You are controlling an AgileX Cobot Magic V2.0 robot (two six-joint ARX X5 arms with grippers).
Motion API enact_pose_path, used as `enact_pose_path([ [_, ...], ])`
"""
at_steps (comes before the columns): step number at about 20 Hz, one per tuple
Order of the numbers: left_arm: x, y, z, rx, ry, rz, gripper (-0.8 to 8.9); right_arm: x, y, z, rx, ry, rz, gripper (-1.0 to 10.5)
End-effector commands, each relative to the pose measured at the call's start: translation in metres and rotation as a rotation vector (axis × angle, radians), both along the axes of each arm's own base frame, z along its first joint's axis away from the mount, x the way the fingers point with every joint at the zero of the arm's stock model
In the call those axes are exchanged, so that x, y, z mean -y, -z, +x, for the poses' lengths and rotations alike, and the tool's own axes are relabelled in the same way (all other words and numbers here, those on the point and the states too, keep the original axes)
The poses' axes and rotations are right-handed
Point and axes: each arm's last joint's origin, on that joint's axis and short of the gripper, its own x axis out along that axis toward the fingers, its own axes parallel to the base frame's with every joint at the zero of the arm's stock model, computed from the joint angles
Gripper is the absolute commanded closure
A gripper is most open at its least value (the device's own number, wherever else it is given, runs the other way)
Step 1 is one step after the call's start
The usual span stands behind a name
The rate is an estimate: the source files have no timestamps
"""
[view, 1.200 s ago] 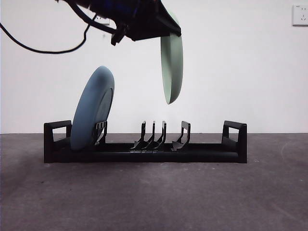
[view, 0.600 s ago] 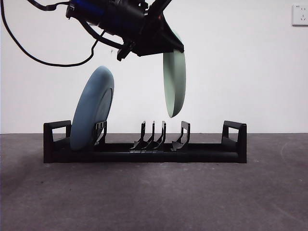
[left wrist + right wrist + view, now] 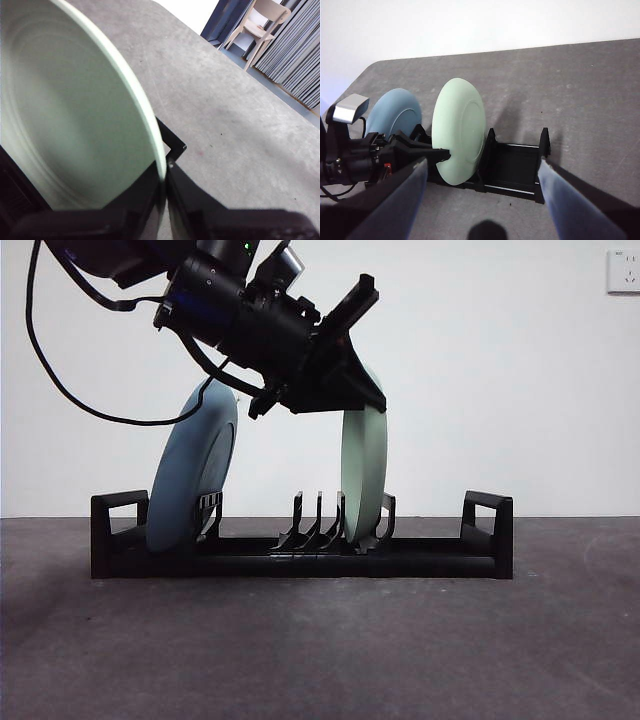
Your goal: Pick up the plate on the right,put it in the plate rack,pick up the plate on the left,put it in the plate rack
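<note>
The pale green plate [image 3: 363,475] stands upright in the plate rack [image 3: 420,558], its lower rim down between two prongs right of the rack's middle. My left gripper [image 3: 345,390] is shut on the plate's upper rim, reaching in from the upper left. In the left wrist view the green plate [image 3: 75,115] fills the left part of the frame, with my left gripper [image 3: 164,187] pinching its edge. A blue plate [image 3: 195,465] leans in the rack's left end. My right gripper [image 3: 482,170] is open and holds nothing, back from the plate rack [image 3: 515,167], the green plate [image 3: 457,132] and the blue plate [image 3: 392,117].
The rack sits on a dark grey tabletop [image 3: 320,640] before a white wall with a socket [image 3: 625,270]. Cables trail from the working arm at upper left. A chair [image 3: 260,25] stands beyond the table's far edge.
The left gripper has come down with the green plate, from hanging above the rack to resting in a slot between the prongs. The blue plate has stayed put.
</note>
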Motion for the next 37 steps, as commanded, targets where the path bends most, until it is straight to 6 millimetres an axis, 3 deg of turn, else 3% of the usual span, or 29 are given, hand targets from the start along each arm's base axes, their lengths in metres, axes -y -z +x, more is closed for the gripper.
enact_pose_path([
  [1,0.002,0.003,-0.001,0.021,0.023,0.03,8.13,0.0,0.001,0.001,0.003,-0.002,-0.011,5.7],
  [4,0.005,0.007,-0.006,0.042,0.063,0.091,7.78,0.0,0.001,0.001,0.003,-0.002,-0.011,5.7],
  [8,0.006,0.013,-0.009,0.011,0.081,0.145,6.25,0.0,0.001,0.001,0.003,-0.002,-0.011,5.7],
  [14,0.004,0.012,-0.015,-0.024,0.111,0.175,5.83,0.0,0.001,0.001,-0.003,-0.002,-0.012,5.7],
  [20,-0.002,-0.019,-0.035,-0.012,0.163,0.147,6.0,0.0,0.004,0.0,-0.036,-0.003,-0.021,5.7],
  [22,-0.008,-0.036,-0.046,0.023,0.166,0.149,6.9,0.0,0.005,-0.001,-0.044,-0.007,-0.031,6.1],
  [23,-0.011,-0.046,-0.053,0.059,0.18,0.158,7.8,0.0,0.006,-0.001,-0.046,-0.012,-0.044,7.0],
  [24,-0.015,-0.056,-0.06,0.096,0.185,0.169,8.33,0.0,0.007,-0.001,-0.047,-0.019,-0.06,8.2],
  [25,-0.021,-0.067,-0.068,0.132,0.165,0.185,8.21,0.0,0.008,-0.002,-0.051,-0.025,-0.075,9.3],
  [26,-0.026,-0.076,-0.075,0.161,0.137,0.204,8.21,0.0,0.008,-0.002,-0.053,-0.031,-0.088,9.7],
  [31,-0.064,-0.117,-0.116,0.309,-0.071,0.374,8.21,0.001,0.011,-0.003,-0.08,-0.034,-0.112,9.6],
  [33,-0.09,-0.132,-0.137,0.33,-0.184,0.444,8.22,0.003,0.012,-0.005,-0.077,0.001,-0.166,9.6],
  [37,-0.142,-0.14,-0.165,0.319,-0.338,0.5,8.22,0.008,0.026,-0.016,-0.012,0.068,-0.177,9.6],
])
